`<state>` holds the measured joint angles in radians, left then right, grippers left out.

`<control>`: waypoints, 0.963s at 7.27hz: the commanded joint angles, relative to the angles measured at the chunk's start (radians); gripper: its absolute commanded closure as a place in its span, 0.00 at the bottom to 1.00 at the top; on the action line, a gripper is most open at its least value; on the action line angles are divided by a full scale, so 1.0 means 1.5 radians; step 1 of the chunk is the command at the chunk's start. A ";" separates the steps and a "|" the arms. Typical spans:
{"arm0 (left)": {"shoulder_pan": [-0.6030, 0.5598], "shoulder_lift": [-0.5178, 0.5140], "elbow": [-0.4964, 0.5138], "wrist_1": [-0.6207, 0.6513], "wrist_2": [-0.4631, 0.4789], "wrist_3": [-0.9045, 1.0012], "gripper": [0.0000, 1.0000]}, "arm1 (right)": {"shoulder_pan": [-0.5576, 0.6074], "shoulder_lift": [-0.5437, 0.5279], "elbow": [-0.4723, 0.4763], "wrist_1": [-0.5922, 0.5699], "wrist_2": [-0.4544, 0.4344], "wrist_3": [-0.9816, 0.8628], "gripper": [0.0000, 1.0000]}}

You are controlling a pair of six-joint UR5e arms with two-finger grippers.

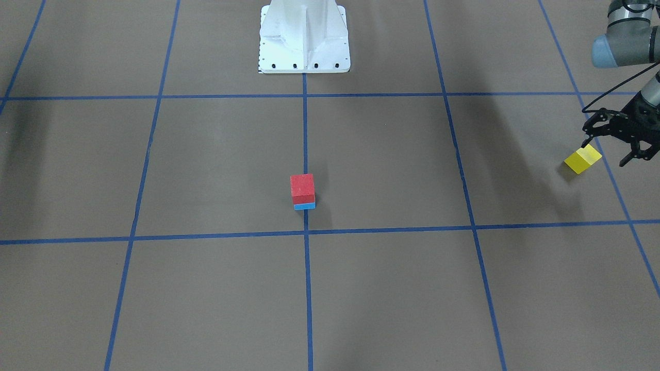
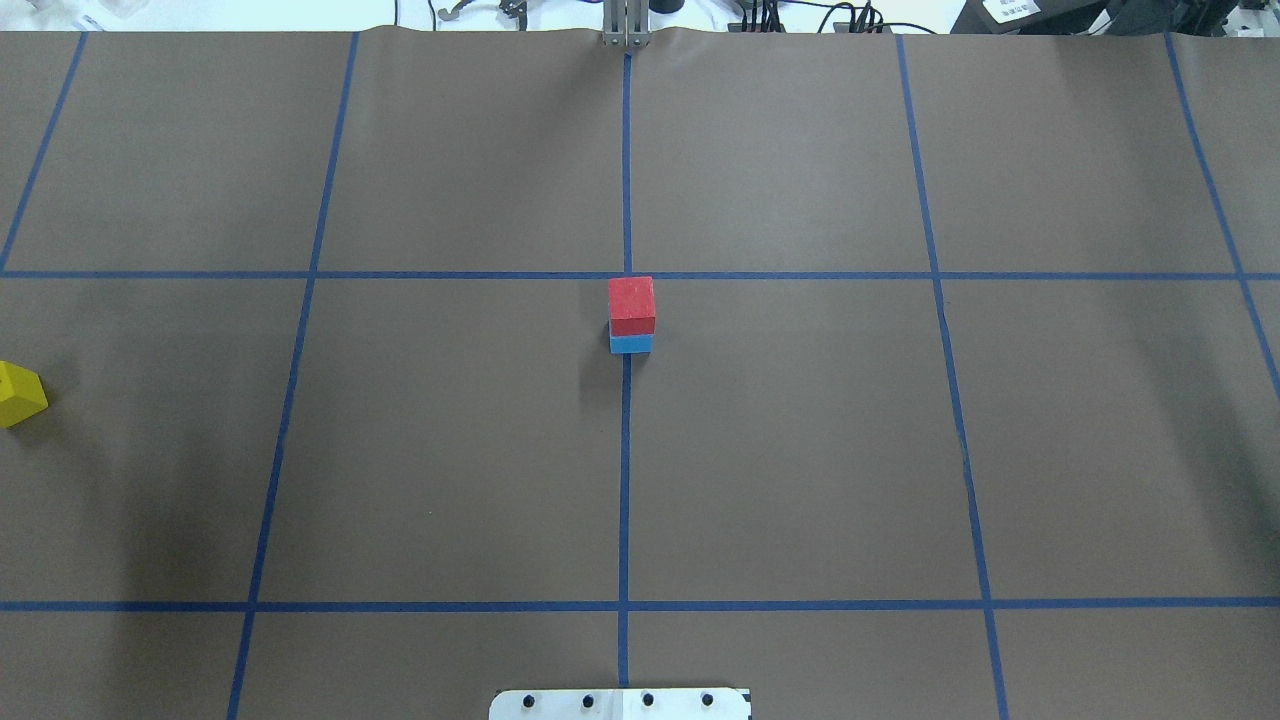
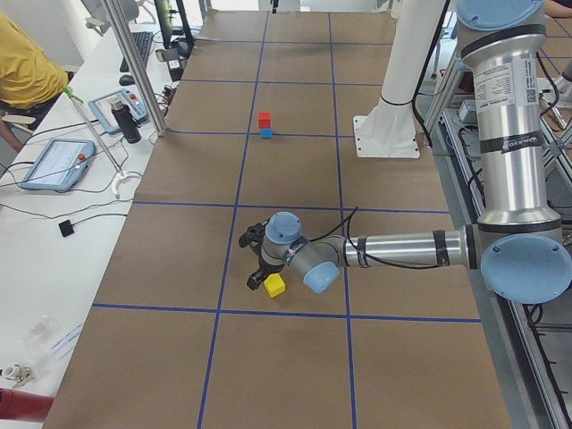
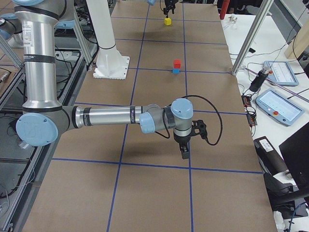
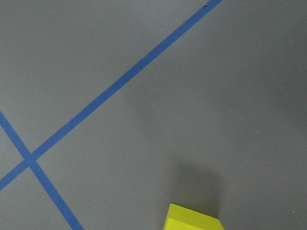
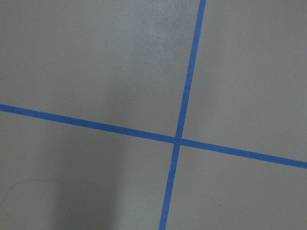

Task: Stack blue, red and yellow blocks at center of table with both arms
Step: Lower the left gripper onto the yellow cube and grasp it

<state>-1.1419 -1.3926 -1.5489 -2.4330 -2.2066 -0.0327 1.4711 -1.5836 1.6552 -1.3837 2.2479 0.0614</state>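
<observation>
Clearly, the red block [image 1: 302, 186] is sitting directly on top of the blue block [image 1: 304, 205], a little below the middle of the front-facing view. Both are resting on the vertical blue tape line [image 1: 305, 129] that is running down the centre of the table [image 1: 206, 165]. Only a thin strip of the blue block is showing under the red one.

The yellow block [image 1: 581, 159] is lying well apart from this pair, at the right edge of the same view, and it is turned at an angle to the tape grid. The left end effector [image 1: 603, 154] is hanging just over the yellow block with its fingers [image 1: 589, 129] spread wide, released. One fingertip is standing by the block's upper corner and the other is pointing down to the right of it. Whether a finger is touching the block, I cannot tell.

In the exterior right view, the right end effector [image 4: 185, 151] is pointing down at the table near the middle of the frame, lower than the two stacked blocks. Whether it is released or clenched, I cannot tell from that view. The white robot base [image 1: 304, 41] is standing at the top centre of the front-facing view.
</observation>
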 commanded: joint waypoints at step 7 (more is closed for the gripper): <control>0.011 -0.044 0.075 -0.013 -0.044 0.000 0.00 | 0.000 -0.001 -0.001 0.000 0.000 0.000 0.01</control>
<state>-1.1318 -1.4468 -1.4534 -2.4529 -2.2730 -0.0323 1.4711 -1.5846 1.6542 -1.3836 2.2473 0.0605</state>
